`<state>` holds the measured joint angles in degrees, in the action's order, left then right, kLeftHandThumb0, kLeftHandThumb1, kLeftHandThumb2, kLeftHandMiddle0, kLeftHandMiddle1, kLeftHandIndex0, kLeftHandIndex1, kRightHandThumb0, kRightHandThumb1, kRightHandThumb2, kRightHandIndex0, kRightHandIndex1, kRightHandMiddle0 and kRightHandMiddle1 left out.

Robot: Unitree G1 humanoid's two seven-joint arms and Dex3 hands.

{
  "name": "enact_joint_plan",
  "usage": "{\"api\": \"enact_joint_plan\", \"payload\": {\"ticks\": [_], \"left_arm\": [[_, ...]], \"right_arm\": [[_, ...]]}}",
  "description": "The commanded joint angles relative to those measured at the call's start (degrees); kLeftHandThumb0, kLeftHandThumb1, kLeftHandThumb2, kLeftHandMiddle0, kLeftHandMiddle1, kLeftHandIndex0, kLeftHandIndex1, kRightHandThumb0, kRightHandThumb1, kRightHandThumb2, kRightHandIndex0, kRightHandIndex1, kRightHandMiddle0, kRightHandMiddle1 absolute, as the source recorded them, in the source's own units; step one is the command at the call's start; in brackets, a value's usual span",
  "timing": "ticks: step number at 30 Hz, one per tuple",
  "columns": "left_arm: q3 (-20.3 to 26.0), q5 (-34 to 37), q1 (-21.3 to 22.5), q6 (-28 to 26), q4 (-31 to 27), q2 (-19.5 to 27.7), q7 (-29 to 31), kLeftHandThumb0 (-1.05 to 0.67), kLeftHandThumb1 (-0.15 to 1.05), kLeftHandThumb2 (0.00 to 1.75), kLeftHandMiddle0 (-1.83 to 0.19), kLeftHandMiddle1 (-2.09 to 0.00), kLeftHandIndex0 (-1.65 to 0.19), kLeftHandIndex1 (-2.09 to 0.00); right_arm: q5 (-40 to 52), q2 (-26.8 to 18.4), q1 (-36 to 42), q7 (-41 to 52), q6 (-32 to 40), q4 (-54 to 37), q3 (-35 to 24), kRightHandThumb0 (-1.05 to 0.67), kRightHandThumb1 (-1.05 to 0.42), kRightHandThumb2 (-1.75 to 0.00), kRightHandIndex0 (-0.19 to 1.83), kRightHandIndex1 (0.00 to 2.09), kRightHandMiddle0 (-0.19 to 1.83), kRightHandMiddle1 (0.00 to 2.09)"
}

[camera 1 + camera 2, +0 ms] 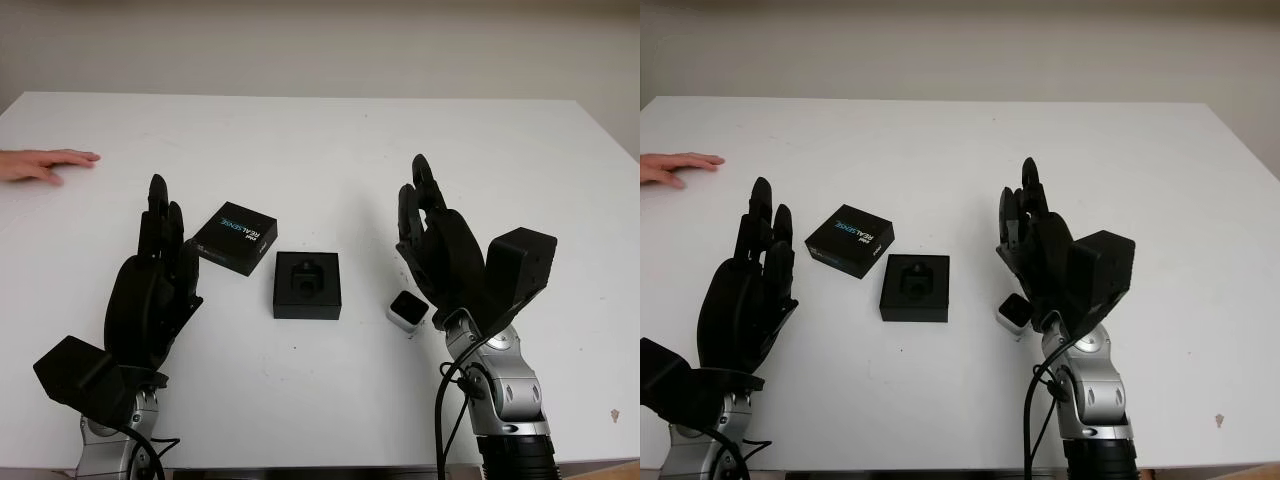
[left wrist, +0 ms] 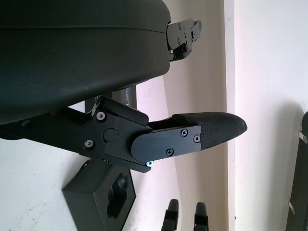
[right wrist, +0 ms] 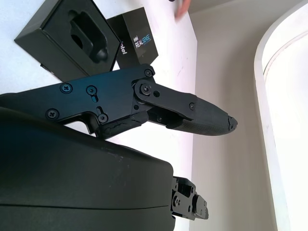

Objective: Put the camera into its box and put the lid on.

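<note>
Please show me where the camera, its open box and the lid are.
camera (image 1: 408, 309): left eye view, on its dark front face.
open box (image 1: 307, 285): left eye view, on the foam insert.
lid (image 1: 235, 238): left eye view, on its printed top.

Black five-fingered hands (image 1: 155, 290) on silver wrists, black cables, textured fingertips (image 3: 211, 120).

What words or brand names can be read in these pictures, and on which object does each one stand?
"intel REALSENSE": printed in white and blue on the top of the black lid, which lies on the table left of the open box; the small "intel" is only partly legible.
The camera, the box and both hands carry no readable text.
</note>
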<state>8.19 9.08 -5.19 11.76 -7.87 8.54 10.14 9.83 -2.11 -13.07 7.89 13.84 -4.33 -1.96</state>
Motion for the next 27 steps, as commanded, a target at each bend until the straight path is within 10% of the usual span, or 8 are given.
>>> {"api": "enact_joint_plan", "payload": {"ticks": [1, 14, 24, 27], "left_arm": [[-0.29, -0.08, -0.76, 0.38, -1.55, -0.28, -0.04, -0.81, 1.05, 0.58, 0.19, 0.00, 0.19, 0.00], [0.68, 0.95, -0.20, 0.57, -0.70, 0.46, 0.81, -0.80, 1.05, 0.57, 0.19, 0.00, 0.19, 0.00], [0.81, 0.84, 0.12, 0.80, -0.49, 0.73, 1.17, -0.79, 1.05, 0.58, 0.19, 0.00, 0.19, 0.00], [0.55, 0.42, 0.35, 0.64, -0.39, 0.62, 0.96, -0.80, 1.05, 0.57, 0.19, 0.00, 0.19, 0.00]], "right_arm": [[0.18, -0.42, 0.73, 0.40, -0.03, -1.11, 0.05, -0.66, -1.05, -0.69, -0.19, 0.00, -0.19, 0.00], [1.30, -1.33, -2.31, 2.59, -0.36, 2.49, -1.11, -0.71, -1.05, -0.58, -0.18, 0.01, -0.18, 0.01], [3.11, -18.74, -11.44, 20.19, -2.23, 7.63, -4.49, -0.49, -0.88, -0.03, 0.12, 0.15, 0.13, 0.21], [1.49, -22.35, -14.11, 24.25, -5.74, 11.08, -3.83, -0.39, -0.79, -0.05, 0.19, 0.17, -0.03, 0.70]]}}
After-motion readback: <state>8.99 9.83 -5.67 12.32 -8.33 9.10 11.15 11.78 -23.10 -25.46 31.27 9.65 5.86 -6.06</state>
